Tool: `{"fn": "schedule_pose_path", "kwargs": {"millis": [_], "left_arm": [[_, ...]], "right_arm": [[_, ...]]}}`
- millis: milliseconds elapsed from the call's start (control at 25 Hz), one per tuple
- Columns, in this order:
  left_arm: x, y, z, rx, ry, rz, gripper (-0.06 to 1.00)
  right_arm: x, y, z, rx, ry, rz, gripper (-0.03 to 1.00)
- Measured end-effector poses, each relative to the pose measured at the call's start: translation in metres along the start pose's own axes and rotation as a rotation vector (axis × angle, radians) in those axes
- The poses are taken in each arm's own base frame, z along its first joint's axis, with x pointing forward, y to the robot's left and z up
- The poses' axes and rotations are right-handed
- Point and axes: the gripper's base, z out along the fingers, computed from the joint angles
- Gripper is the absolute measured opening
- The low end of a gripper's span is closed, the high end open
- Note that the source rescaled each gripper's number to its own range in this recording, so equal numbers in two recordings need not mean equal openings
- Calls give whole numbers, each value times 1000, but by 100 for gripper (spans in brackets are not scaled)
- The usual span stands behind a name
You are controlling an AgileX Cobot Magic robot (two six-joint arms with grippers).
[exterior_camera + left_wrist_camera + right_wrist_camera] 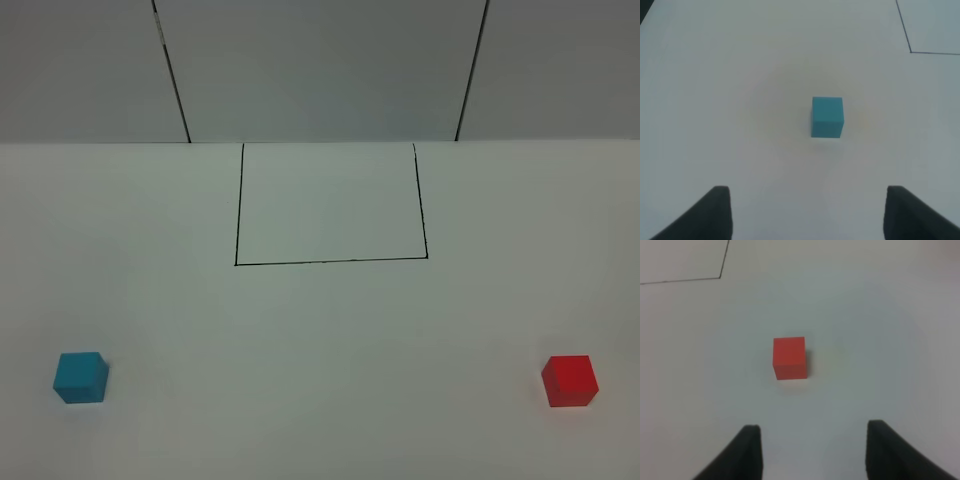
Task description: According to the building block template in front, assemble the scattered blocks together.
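Lower left, cyan-blue cube [80,377]; lower right, red cube [570,380]. Jaws of left gripper [807,190] spread, empty, short of the former; same for right gripper [812,425] and the latter.

Cyan cube [81,377] far left — red cube [570,381] far right, well apart.

White tabletop [320,330] with a black-outlined rectangle [330,205], grey wall panels [320,60] with dark seams [172,70] behind.
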Motion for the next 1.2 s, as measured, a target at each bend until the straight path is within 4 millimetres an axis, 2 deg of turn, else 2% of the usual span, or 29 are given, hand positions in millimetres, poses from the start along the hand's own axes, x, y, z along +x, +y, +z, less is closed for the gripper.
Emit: {"fn": "schedule_pose_path", "kwargs": {"millis": [240, 400, 840, 1200], "left_arm": [[-21, 0, -10, -6, -101, 2, 63], [-39, 1, -5, -5, -61, 3, 63], [-73, 6, 43, -4, 107, 5, 63], [-109, 8, 65, -1, 177, 2, 63]], "right_arm": [[0, 0, 0, 0, 0, 0, 6], [0, 0, 0, 0, 0, 0, 6], [0, 0, 0, 0, 0, 0, 6], [0, 0, 0, 0, 0, 0, 6]]}}
